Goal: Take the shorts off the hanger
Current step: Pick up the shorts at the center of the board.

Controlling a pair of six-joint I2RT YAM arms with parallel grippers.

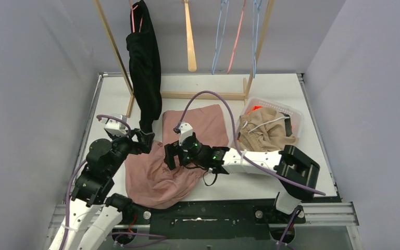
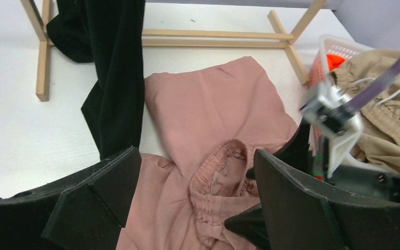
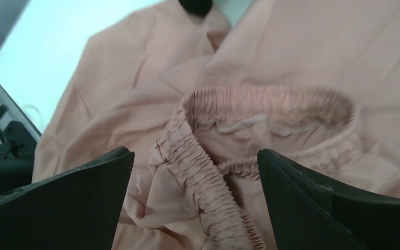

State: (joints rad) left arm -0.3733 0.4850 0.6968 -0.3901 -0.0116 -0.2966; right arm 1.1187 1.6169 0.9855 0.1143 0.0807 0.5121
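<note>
jaws on both arms stand wide apart, holding nothing. left gripper and right gripper hover close together, low over the dusty pink shorts, which lie crumpled on the table, clear of any hanger. the right wrist view looks at a slant across their gathered waistband, which sits between the open fingers but is not pinched.

judging by how things lie, the job is well along. the beige shorts are heaped in the basket at the right, with a bit of the orange shorts showing under them. several empty hangers dangle from the wooden rack.

one pair is left: the dark shorts hang from a pink hanger at the rack's left end, their hem reaching down near the left gripper. these have not yet been taken off. the pink pair, though freed, probably wants moving to the basket as well; that is my guess, not something shown.
</note>
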